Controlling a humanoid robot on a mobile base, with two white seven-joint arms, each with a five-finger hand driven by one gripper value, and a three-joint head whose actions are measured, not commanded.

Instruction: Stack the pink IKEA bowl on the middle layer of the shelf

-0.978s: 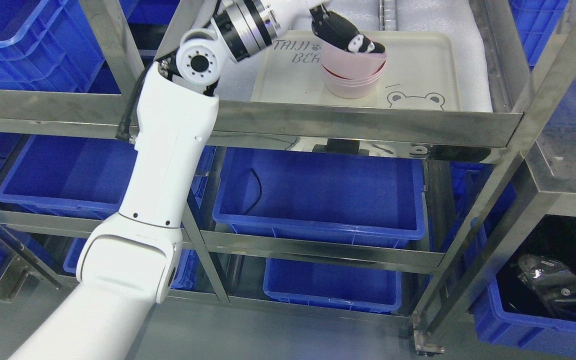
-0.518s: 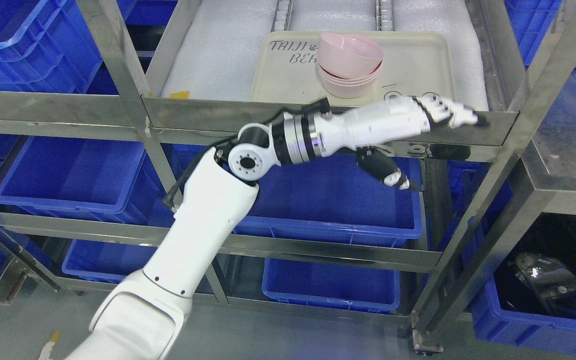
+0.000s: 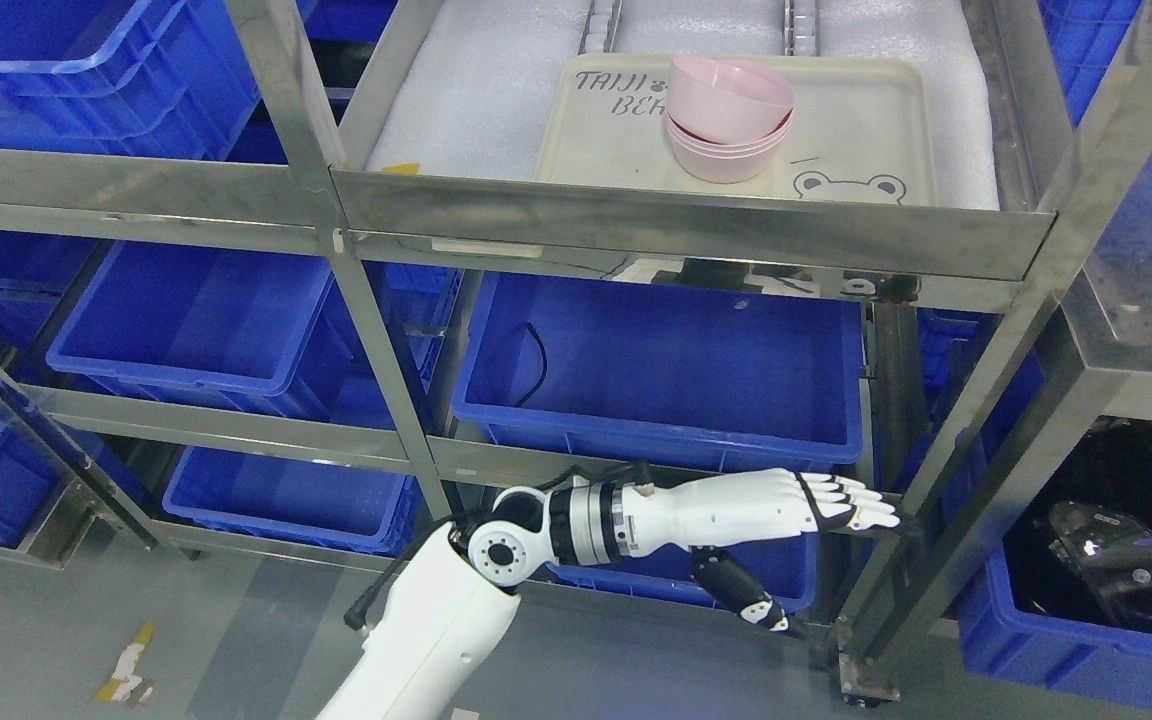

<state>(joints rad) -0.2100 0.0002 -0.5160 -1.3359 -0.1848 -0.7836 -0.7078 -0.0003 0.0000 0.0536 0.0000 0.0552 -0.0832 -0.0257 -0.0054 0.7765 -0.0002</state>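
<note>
Far above the fingertips and a little back toward the wrist side, the pink IKEA bowl (image 3: 732, 93) sits as the top of a nested stack of pink bowls (image 3: 728, 152) on a cream tray (image 3: 856, 130) printed with a bear face, and that tray rests on white foam padding (image 3: 476, 90) lining the steel shelf (image 3: 696, 222); the top bowl leans slightly off level, likely because it has not seated fully into the bowl beneath. Nothing touches the stack. Down in front of the shelf, the left hand (image 3: 826, 503) reaches sideways from its white forearm with the fingers (image 3: 871, 517) stretched out flat and empty, the dark thumb (image 3: 741, 597) hanging loose below them, which fits a hand with nothing left to carry. Just above the fingers is a large blue bin (image 3: 656, 375) holding a black cable (image 3: 534, 352), and beyond the fingertips stands an upright post of the steel shelf, close to them; whether they touch it cannot be told. With the bowl resting in the pile and the hand well clear, the stacking looks essentially done. No right arm shows.
</note>
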